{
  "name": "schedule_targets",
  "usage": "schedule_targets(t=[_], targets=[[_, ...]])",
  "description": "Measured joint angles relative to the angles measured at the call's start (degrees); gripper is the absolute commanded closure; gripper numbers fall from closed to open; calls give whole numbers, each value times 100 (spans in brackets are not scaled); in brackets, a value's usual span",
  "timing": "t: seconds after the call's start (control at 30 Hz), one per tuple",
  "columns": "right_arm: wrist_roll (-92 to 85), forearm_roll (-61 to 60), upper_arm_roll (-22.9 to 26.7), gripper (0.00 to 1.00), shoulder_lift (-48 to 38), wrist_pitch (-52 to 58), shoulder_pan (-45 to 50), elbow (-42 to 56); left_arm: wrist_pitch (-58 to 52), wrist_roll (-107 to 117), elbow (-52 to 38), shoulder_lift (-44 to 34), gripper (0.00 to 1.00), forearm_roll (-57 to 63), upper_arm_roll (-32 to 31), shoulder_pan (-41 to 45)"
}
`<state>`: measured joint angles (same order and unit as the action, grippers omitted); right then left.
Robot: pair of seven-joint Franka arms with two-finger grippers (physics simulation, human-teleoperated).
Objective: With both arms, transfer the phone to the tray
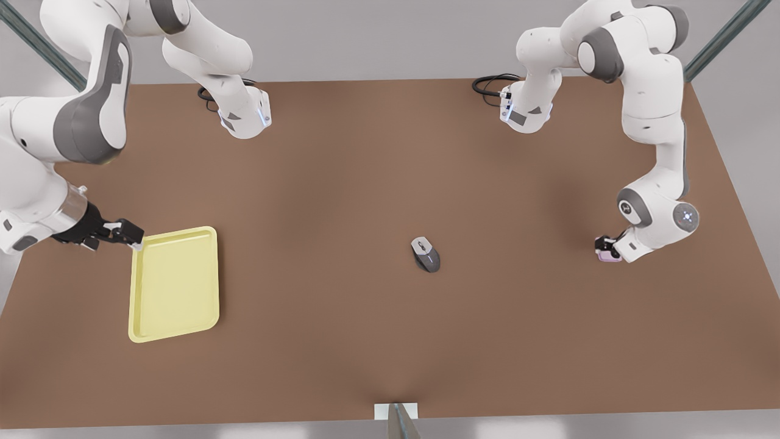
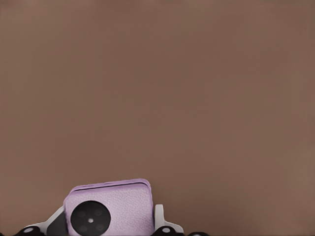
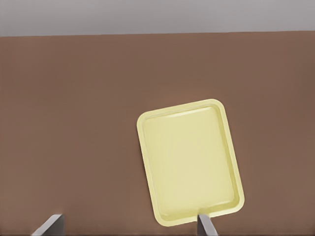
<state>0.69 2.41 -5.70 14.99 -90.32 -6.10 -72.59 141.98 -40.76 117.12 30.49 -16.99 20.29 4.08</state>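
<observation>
A: The left pincer [image 1: 605,249] is down at the surface [image 1: 390,183] on the front view's right, its fingers [image 2: 160,216] closed against the two sides of the phone [image 1: 608,256]. In the left wrist view the pink-lilac slab [image 2: 115,206] sits between the pale pads, its round black lens [image 2: 89,218] facing the camera.

B: And the right pincer [image 1: 125,235]?

A: On the front view's left, at the far corner of the yellow tray [image 1: 177,286]. Its fingers [image 3: 205,225] are spread apart, one tip over the tray's [image 3: 189,162] rim and the other out over bare surface. It grips nothing.

B: So where does the phone stand in the job?

A: Well apart from the tray, with the grey computer mouse [image 1: 425,253] between them, near mid-surface. I cannot tell whether the phone has left the surface or rests on it.

B: What could spoil it?

A: The hold looks to be near the lens end, so the slab might pivot or slip once lifted. A low carry across could knock the mouse. And the spread right pincer at the tray's corner might nudge the tray off its spot.

B: Which way does the phone point?

A: In the wrist view its long axis runs out from the pincer, lens end nearest the fingers. In the front view too little of it is uncovered to judge direction.
</observation>
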Motion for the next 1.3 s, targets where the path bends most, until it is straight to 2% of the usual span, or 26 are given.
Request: schedule_targets(t=[0.17,0.33,0.47,0.63,0.9,1.23,1.27,1.3], targets=[[0,0,45,0,-30,136,-27,41,-608,341,-904,73,19,76,29,1324],[3,-20,84,0,-33,195,-24,49,-1498,1201,-2284,507,19,174,27,2856],[4,-30,108,0,-33,214,-29,78,-2359,2157,-3834,1264,19,179,0,3743],[6,-34,100,0,-24,203,-22,91,-3015,3472,-5684,2192,19,165,-436,4349],[8,-34,87,0,-24,197,-6,85,-2601,5129,-6166,2786,19,163,-858,5132],[10,-41,67,0,-25,216,9,84,-2233,6487,-6429,3303,19,161,-1149,5282],[10,-41,73,0,-26,218,7,84,-2199,6592,-6436,3322,18,161,-1149,5285],[10,-43,74,0,-30,220,3,84,-2168,6691,-6440,3333,12,159,-1150,5286]])
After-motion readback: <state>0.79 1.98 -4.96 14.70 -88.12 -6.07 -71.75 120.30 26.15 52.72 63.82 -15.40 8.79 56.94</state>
